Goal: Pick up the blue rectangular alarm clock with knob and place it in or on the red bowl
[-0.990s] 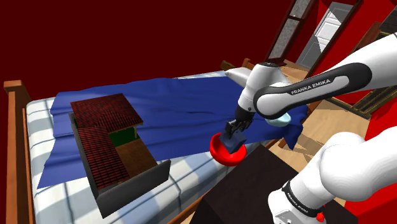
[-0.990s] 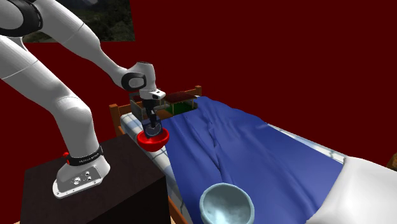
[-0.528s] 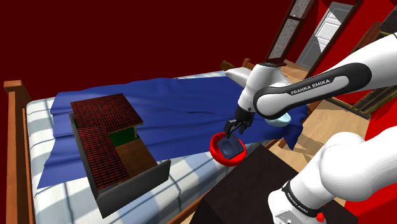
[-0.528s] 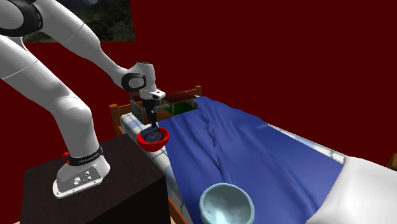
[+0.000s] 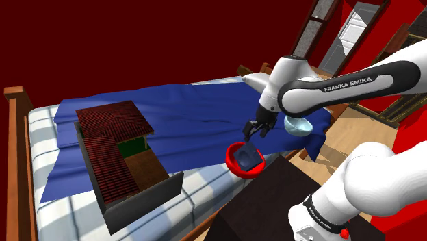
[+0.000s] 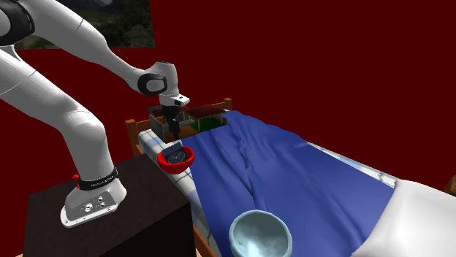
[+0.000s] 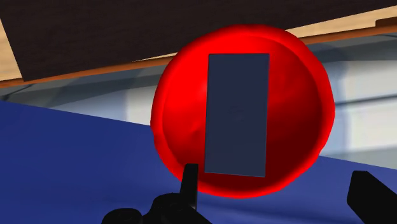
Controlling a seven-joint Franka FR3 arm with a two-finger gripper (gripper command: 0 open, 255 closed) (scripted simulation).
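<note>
The blue rectangular alarm clock (image 7: 237, 113) lies inside the red bowl (image 7: 296, 102), showing a flat dark-blue face. In the shoulder view the clock (image 5: 249, 159) rests in the bowl (image 5: 236, 166) at the bed's near edge, beside the dark stand. My gripper (image 5: 250, 129) hangs just above the bowl, open, with nothing between its fingers. From the second exterior view the gripper (image 6: 173, 131) is above the bowl (image 6: 176, 161) and apart from the clock (image 6: 175, 154). In the wrist view the gripper (image 7: 277, 184) has its fingers (image 7: 189, 181) spread wide, above the bowl.
A blue blanket (image 5: 185, 127) covers the bed. A model house with red tiled roofs stands on the bed at the shoulder view's left. A pale blue bowl (image 6: 260, 235) sits near the pillow. The dark stand (image 6: 109, 219) is beside the bed.
My gripper opened and let go of the clock, which now lies in the red bowl. The hand then rose a little above the bowl.
</note>
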